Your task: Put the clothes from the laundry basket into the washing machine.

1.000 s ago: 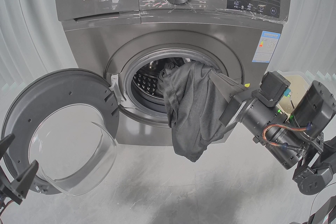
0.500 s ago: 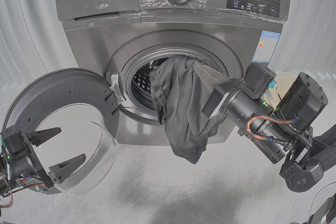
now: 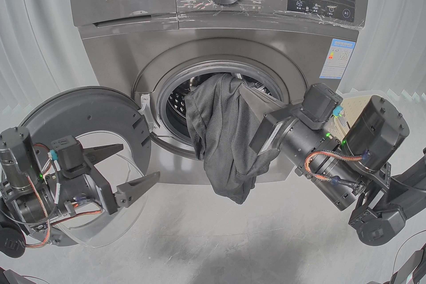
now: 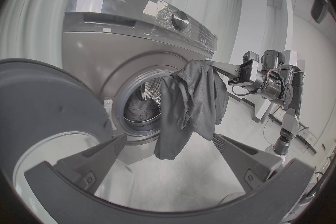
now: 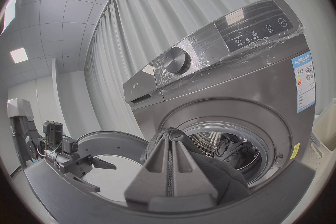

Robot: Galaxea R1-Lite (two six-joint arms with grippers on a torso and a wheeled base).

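Observation:
A dark grey garment (image 3: 222, 129) hangs in front of the washing machine's (image 3: 133, 45) round drum opening (image 3: 177, 105). My right gripper (image 3: 243, 87) is shut on the garment's top, and its lower end dangles below the opening's rim. From the right wrist, the shut fingers (image 5: 161, 161) pinch the cloth (image 5: 224, 172), with other dark clothes (image 5: 234, 151) lying in the drum. My left gripper (image 3: 137, 161) stands open at lower left, in front of the open door (image 3: 80, 116). In the left wrist view the garment (image 4: 189, 102) hangs beyond my open left gripper (image 4: 168, 137).
The door with its glass bowl (image 3: 111, 191) is swung out to the left of the machine. A pale laundry basket (image 3: 357, 100) peeks out behind the right arm. Bare grey floor (image 3: 213, 236) lies in front of the machine.
The right gripper has carried the garment slightly left across the opening. The left arm has come in from the lower left corner and moved right, its gripper open.

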